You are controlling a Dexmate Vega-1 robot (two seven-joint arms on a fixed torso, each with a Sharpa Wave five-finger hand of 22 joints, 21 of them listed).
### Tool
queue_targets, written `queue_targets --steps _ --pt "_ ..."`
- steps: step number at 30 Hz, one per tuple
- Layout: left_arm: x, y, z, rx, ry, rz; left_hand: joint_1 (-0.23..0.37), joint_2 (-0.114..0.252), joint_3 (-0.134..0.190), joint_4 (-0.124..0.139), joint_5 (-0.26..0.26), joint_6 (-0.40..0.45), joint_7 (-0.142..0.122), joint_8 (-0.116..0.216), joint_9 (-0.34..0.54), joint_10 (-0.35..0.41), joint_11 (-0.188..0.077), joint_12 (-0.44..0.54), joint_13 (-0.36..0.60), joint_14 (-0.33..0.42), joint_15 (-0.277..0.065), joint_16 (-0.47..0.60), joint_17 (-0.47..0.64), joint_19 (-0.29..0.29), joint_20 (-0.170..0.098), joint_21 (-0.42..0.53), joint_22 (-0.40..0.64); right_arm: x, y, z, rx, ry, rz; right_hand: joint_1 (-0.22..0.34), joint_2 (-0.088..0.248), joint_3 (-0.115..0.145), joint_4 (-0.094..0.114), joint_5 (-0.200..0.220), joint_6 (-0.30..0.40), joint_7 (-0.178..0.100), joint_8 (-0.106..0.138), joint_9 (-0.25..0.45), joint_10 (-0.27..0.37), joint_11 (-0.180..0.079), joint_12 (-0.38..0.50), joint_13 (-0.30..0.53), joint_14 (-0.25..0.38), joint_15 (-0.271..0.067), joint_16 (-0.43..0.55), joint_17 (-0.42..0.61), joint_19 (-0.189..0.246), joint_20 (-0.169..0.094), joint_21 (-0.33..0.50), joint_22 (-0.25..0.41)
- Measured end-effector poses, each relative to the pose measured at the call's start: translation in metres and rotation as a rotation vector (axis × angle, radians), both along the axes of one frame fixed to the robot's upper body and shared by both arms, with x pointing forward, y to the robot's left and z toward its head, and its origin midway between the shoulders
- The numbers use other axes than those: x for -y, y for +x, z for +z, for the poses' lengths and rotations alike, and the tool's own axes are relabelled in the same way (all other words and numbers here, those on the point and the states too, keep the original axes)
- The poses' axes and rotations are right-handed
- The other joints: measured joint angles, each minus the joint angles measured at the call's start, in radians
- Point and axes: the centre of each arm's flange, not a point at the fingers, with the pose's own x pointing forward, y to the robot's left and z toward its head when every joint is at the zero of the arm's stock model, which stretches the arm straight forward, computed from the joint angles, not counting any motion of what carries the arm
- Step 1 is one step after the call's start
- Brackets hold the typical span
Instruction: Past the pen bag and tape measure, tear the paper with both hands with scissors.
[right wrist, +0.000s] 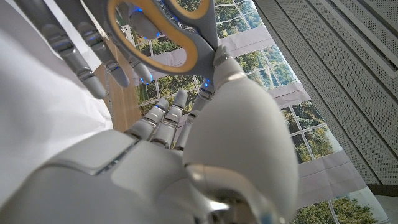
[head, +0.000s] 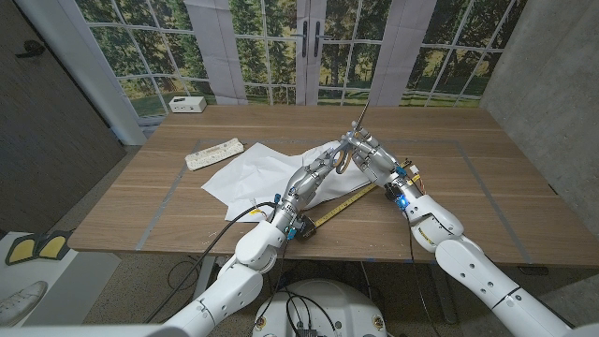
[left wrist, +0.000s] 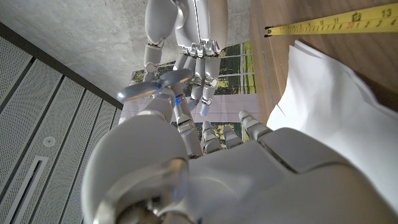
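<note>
Fingers (right wrist: 161,127) of the right hand (head: 372,154) pinch the scissors (head: 354,131); left hand (head: 318,168) fingers at the handle. Next: cut the paper (head: 257,173).

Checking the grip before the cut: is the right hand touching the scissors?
Touching. The right wrist view shows the right hand with its thumb against the scissors handle loop; in the head view the blades stick up above it.

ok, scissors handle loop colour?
Grey with a yellow inner lining on the scissors handle, clearest in the right wrist view, where the right hand holds them.
</note>
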Motion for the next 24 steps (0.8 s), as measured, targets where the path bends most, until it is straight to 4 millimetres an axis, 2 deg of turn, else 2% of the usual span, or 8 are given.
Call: queue_targets --steps 2,4,9,13,17,19,24 --pt "0.0000 -0.0001 0.0000 0.000 -0.001 -0.001 -0.012 -0.012 -0.011 0.006 0.000 -0.011 -0.010 0.001 0.224 0.000 0.000 0.000 0.000 0.000 0.000 0.000 0.000 0.000 0.000 0.000 0.000 -0.0013 0.0000 -0.0011 -0.003 -0.001 0.005 0.000 0.000 0.000 0.000 0.000 0.000 0.000 0.000 0.000 0.007 -0.007 -0.004 -0.005 0.000 0.000 0.000 -0.003 -0.003 -0.004 0.000 0.000" --pt "0.0000 -0.0003 0.0002 0.001 -0.001 -0.003 -0.030 -0.029 -0.028 0.017 0.000 -0.027 -0.009 0.001 0.290 0.000 0.000 0.000 0.000 0.000 0.000 0.000 0.000 0.000 0.000 0.000 0.000 -0.0020 0.0002 -0.0016 -0.005 -0.004 0.006 0.000 0.000 -0.001 0.001 0.000 0.007 -0.007 0.000 0.000 0.010 -0.010 -0.007 -0.005 0.000 0.000 0.000 -0.005 -0.003 -0.004 0.000 0.000" --pt "0.0009 -0.0010 0.0003 0.002 -0.005 -0.014 -0.139 -0.070 -0.089 0.056 -0.008 -0.051 0.016 -0.046 0.267 -0.004 0.004 -0.002 0.000 0.000 0.000 0.000 0.002 -0.009 -0.009 0.000 0.000 -0.0036 0.0015 -0.0028 -0.009 -0.016 0.024 0.000 0.000 -0.002 0.002 0.000 0.012 -0.012 0.004 -0.002 0.018 -0.007 -0.014 -0.010 0.000 0.000 0.000 -0.008 -0.009 0.002 -0.004 0.000" --pt "0.0021 -0.0001 -0.0013 -0.001 -0.002 -0.021 -0.200 -0.102 -0.125 0.072 -0.008 -0.061 0.026 -0.071 0.245 -0.013 0.006 -0.006 -0.002 -0.001 0.001 0.000 0.002 -0.016 -0.016 0.000 0.000 -0.0050 0.0019 -0.0032 -0.006 -0.029 0.037 -0.002 -0.002 -0.003 0.003 0.000 0.012 -0.013 0.004 -0.003 0.025 -0.014 -0.020 -0.011 0.000 0.000 0.000 -0.012 -0.011 -0.001 -0.004 0.000" --pt "0.0038 0.0015 0.0002 0.002 0.005 -0.029 -0.235 -0.127 -0.151 0.081 -0.008 -0.082 0.047 -0.099 0.223 -0.024 0.016 -0.009 -0.003 -0.015 0.001 0.000 0.002 -0.020 -0.012 0.000 0.005 -0.0065 0.0017 -0.0031 0.003 -0.048 0.051 -0.002 -0.002 -0.003 0.003 0.002 0.012 -0.012 0.004 -0.005 0.025 -0.014 -0.026 -0.013 0.000 0.000 0.000 -0.017 -0.018 0.000 -0.004 0.000" --pt "0.0042 0.0018 -0.0002 0.000 0.008 -0.032 -0.255 -0.133 -0.162 0.082 -0.003 -0.106 0.059 -0.124 0.204 -0.038 0.022 -0.015 -0.003 -0.025 0.001 0.000 0.002 -0.027 -0.005 0.000 0.005 -0.0063 0.0021 -0.0029 0.004 -0.051 0.051 -0.003 0.000 -0.003 0.003 0.009 0.012 -0.013 0.004 -0.005 0.025 -0.014 -0.029 -0.017 0.000 0.000 0.000 -0.017 -0.020 0.002 -0.004 0.000" --pt "0.0050 0.0034 -0.0012 -0.008 0.025 -0.037 -0.278 -0.146 -0.173 0.077 0.001 -0.197 0.061 -0.188 0.173 -0.063 0.027 -0.020 -0.003 -0.041 0.002 0.000 0.002 -0.038 0.005 0.000 0.005 -0.0071 0.0027 -0.0028 0.008 -0.068 0.059 -0.007 0.004 -0.003 0.003 0.019 0.012 -0.013 0.004 -0.001 0.027 -0.012 -0.038 -0.018 0.000 0.000 0.006 -0.017 -0.020 0.002 -0.004 0.000"
